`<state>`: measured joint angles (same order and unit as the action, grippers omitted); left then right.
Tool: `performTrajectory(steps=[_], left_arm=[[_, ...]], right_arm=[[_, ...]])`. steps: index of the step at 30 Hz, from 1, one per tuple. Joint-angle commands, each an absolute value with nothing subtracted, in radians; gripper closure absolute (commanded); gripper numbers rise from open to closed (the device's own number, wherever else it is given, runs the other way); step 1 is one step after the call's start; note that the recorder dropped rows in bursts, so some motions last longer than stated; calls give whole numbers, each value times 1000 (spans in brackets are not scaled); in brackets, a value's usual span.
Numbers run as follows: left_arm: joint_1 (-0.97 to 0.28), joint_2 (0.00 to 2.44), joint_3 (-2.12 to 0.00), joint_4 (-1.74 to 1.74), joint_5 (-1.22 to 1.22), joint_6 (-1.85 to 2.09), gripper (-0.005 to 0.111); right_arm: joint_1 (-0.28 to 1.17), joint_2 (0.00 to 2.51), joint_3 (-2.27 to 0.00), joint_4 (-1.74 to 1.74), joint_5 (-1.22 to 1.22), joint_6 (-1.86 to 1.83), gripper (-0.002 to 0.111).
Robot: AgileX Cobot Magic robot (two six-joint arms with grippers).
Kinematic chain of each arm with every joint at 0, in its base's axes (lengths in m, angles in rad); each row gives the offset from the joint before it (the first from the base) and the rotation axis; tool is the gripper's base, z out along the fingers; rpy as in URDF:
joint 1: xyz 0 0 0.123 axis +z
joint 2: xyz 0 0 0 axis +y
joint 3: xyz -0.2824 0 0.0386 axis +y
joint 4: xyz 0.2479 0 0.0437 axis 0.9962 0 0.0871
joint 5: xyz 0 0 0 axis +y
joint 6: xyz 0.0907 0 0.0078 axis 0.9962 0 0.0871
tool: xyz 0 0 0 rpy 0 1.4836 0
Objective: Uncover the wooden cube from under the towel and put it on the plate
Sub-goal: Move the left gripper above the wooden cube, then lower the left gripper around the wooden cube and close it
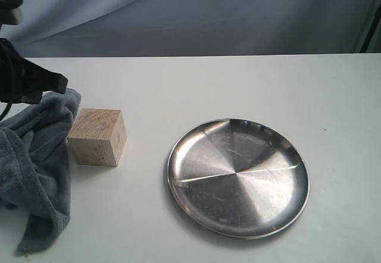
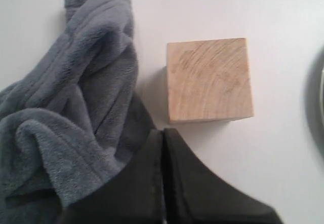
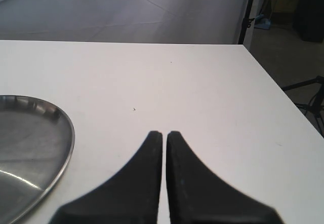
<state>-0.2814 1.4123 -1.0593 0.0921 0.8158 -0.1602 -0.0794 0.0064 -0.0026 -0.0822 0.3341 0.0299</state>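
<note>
So the wooden cube (image 1: 97,136) sits uncovered on my white table (image 1: 238,84), towel (image 1: 33,162) bunched right beside it, plate (image 1: 238,177) well off to the right. Blue-grey backdrop (image 1: 208,13) behind. Left gripper (image 2: 163,133) and right gripper (image 3: 164,134) are both pinched closed, holding nothing.

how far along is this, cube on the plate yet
Not yet. Done: the cube is uncovered, standing bare on the table beside the bunched towel. In hand: nothing; the left gripper is shut and empty near the towel, and the right gripper is shut over bare table. Left: pick up the cube and set it on the empty plate.
</note>
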Motion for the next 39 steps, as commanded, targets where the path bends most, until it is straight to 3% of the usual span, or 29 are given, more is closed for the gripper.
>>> performTrajectory(steps=[1, 13, 22, 27, 31, 39], left_arm=[[-347, 1429, -1082, 81, 830, -186, 107], [-448, 1656, -1357, 61, 1170, -235, 105], [-455, 1829, -1490, 116, 1124, -235, 45], [-455, 1872, -1490, 152, 1124, -246, 26], [-455, 1900, -1490, 240, 1124, -359, 16], [-455, 1955, -1490, 258, 1100, -384, 16]], right_arm=[[-79, 0, 0, -82, 333, 30, 105], [-79, 0, 0, -82, 333, 32, 105], [-79, 0, 0, -82, 333, 30, 105], [-79, 0, 0, -82, 333, 32, 105], [-79, 0, 0, -82, 333, 32, 105], [-79, 0, 0, -82, 333, 30, 105]])
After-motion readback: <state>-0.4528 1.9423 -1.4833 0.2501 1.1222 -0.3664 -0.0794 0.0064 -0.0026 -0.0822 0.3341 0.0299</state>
